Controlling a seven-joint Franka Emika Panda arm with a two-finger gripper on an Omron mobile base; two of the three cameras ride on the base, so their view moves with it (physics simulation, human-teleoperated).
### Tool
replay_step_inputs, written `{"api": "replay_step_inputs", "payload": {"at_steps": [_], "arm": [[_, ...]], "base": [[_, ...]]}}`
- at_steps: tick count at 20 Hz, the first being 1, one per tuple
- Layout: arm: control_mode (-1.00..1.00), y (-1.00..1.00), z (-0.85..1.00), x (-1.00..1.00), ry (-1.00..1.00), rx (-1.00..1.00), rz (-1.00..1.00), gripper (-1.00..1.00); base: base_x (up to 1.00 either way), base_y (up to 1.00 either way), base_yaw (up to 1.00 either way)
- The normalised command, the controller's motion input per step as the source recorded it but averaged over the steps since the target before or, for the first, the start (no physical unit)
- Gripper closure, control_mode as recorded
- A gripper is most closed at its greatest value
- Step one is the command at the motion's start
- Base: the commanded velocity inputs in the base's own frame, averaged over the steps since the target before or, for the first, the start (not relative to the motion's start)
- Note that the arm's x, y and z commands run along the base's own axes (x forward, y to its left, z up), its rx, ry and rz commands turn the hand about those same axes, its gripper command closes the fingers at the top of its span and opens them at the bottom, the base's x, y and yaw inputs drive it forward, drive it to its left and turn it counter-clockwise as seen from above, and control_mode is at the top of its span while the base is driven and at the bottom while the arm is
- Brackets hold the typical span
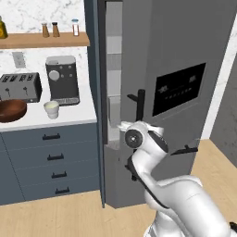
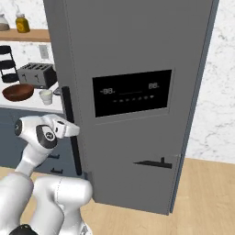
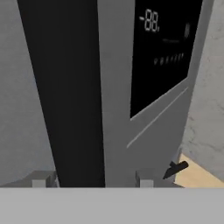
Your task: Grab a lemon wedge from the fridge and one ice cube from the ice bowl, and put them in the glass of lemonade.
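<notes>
The gripper is spread, its fingertips straddling the black bar handle of the fridge door.

Arm rising from base, bent at elbow, forearm reaching forward and up. Wrist level, hand directed forward. In right base view, arm leaning up and left, wrist turned right, hand pointing right. In hand view, gripper parted, fingertips showing as two grey stubs at bottom, spread wide, one on either side of black vertical bar handle.
</notes>
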Motion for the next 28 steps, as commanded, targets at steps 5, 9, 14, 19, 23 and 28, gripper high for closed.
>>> {"api": "replay_step_inputs", "payload": {"at_steps": [5, 9, 14, 19, 23, 28], "arm": [[-1.00, -0.01, 1.00, -0.67, -0.06, 0.05, -0.22, -1.00], [-1.00, 0.87, 1.00, -0.27, -0.18, 0.00, -0.13, -1.00], [-1.00, 1.00, 0.47, 0.00, -0.14, 0.00, -0.30, -1.00], [-1.00, 0.76, 0.01, 0.22, -0.04, 0.00, -0.54, -1.00], [-1.00, 0.16, 0.00, 0.50, 0.00, 0.00, -0.58, -1.00], [-1.00, -0.49, 0.00, 0.51, 0.00, 0.00, -0.47, -1.00]], "base": [[0.00, 0.00, 0.00], [0.00, 0.00, 0.00], [0.00, 0.00, 0.00], [0.00, 0.00, 0.00], [0.00, 0.00, 0.00], [0.00, 0.00, 0.00]]}}
